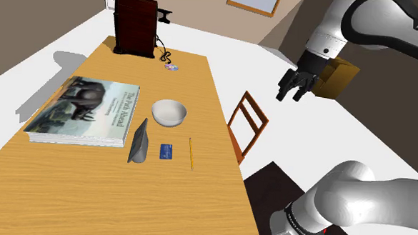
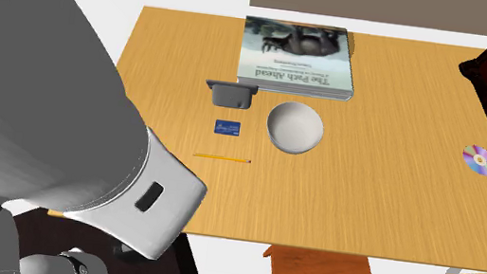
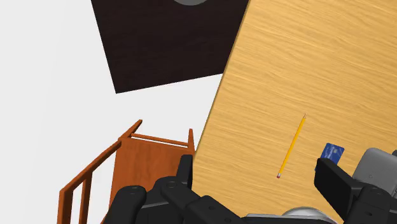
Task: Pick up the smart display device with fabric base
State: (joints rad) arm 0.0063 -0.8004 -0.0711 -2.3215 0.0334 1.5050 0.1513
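The smart display is a grey slab standing on its edge on the wooden table, between the big book and a blue card. From across the table the smart display stands just clear of the book's front edge. My gripper hangs high in the air off the table's long side, above the chair and well away from the device. Along the hand, my gripper is open with nothing between its fingers, and the display shows as a grey corner beyond one finger.
On the table lie a large book, a white bowl, a blue card, a pencil and a disc. A dark wooden case stands at the far end. A wooden chair sits beside the table.
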